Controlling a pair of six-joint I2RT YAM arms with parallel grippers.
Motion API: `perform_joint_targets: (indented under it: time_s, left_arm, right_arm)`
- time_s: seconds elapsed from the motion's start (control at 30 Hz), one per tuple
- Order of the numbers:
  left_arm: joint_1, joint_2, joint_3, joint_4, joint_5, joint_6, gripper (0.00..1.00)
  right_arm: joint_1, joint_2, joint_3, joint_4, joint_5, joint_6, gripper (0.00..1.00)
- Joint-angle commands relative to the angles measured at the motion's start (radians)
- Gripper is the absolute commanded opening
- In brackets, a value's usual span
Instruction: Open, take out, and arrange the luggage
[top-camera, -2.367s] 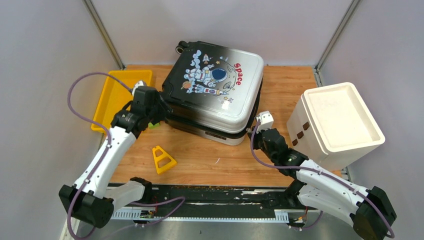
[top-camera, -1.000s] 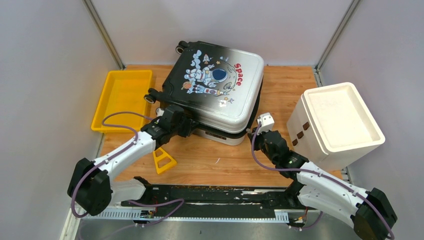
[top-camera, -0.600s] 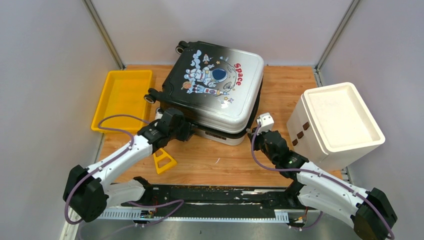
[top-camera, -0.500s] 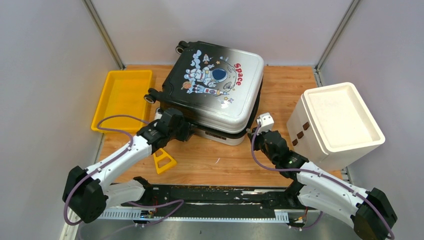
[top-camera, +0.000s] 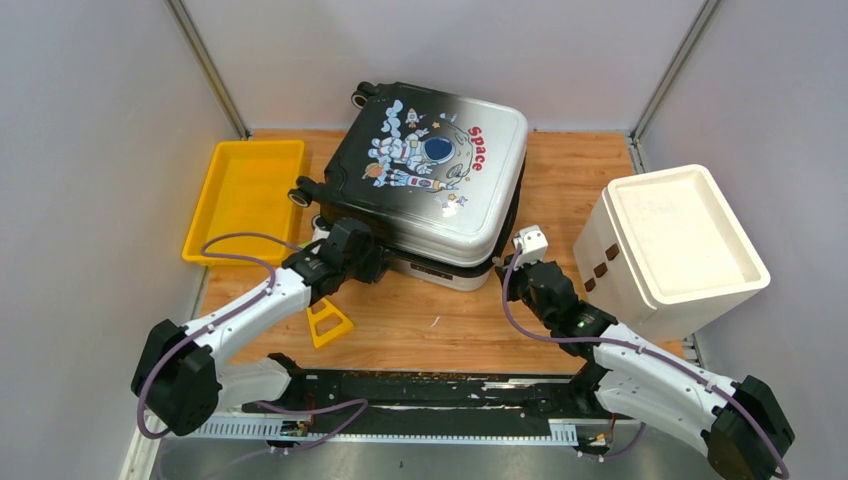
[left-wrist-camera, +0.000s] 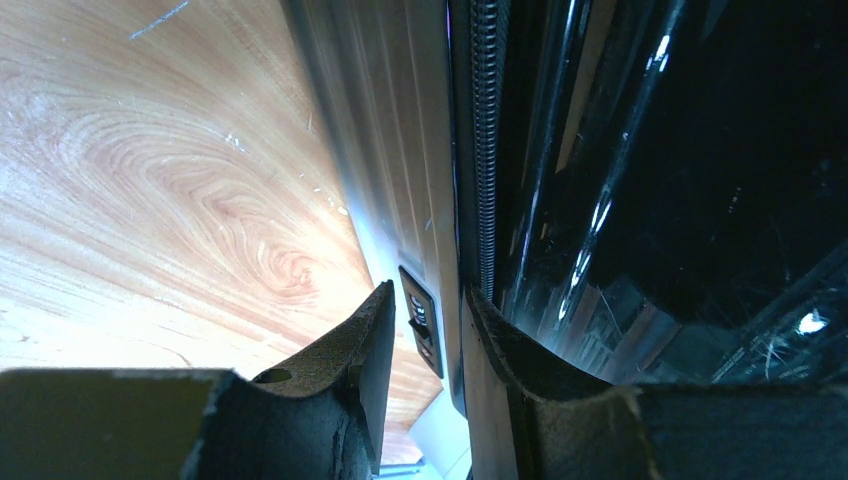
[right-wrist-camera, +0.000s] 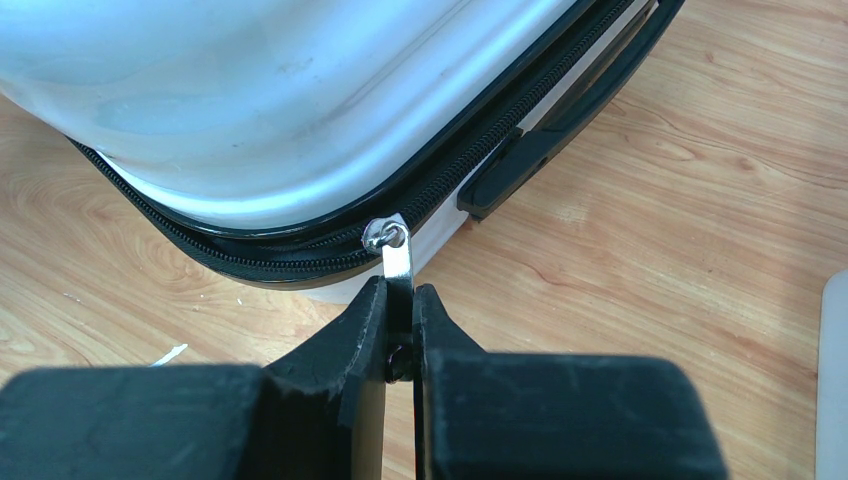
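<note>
The luggage (top-camera: 430, 170), a black-to-white hard shell with an astronaut and red "Space" print, lies flat at the back middle of the table. Its zip gapes slightly along the front. My right gripper (top-camera: 508, 268) is at the front right corner, shut on the silver zipper pull (right-wrist-camera: 397, 262), which is pinched between the fingertips of the right gripper (right-wrist-camera: 400, 292). My left gripper (top-camera: 365, 262) presses against the front left side. In the left wrist view the left gripper (left-wrist-camera: 428, 294) has its jaws apart over the silver lower shell and its lock (left-wrist-camera: 421, 318), with nothing clamped.
A yellow tray (top-camera: 240, 195) lies at the left edge. A white bin (top-camera: 680, 235) stands on the right, close to my right arm. A small yellow triangular piece (top-camera: 326, 320) rests on the wood under my left forearm. The luggage's black handle (right-wrist-camera: 560, 125) faces the right.
My left arm has swung from the luggage's left side near the tray to its front left corner. It has barely shifted over the last second. The right gripper has held still.
</note>
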Motion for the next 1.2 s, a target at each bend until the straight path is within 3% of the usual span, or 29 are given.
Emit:
perform_joint_targets:
  time_s: [0.0,0.3,0.5,0.77,1.17]
  left_arm:
    - [-0.005,0.013,0.032,0.030,-0.040,0.010,0.38]
    - [-0.018,-0.039,0.028,0.035,-0.003,-0.004,0.38]
    - [-0.030,-0.071,0.032,0.014,-0.061,-0.017,0.38]
    - [-0.029,-0.007,-0.041,0.097,-0.030,-0.074,0.33]
    - [-0.029,0.071,-0.056,0.223,-0.054,-0.031,0.36]
  right_arm:
    - [0.003,-0.009,0.015,0.058,0.005,-0.013,0.00]
    - [0.003,0.000,0.009,0.072,0.003,-0.017,0.00]
    - [0.003,0.001,0.014,0.076,0.002,-0.013,0.00]
    - [0.003,-0.020,-0.013,0.073,0.008,-0.010,0.00]
    - [0.003,-0.030,-0.020,0.068,0.000,-0.014,0.00]
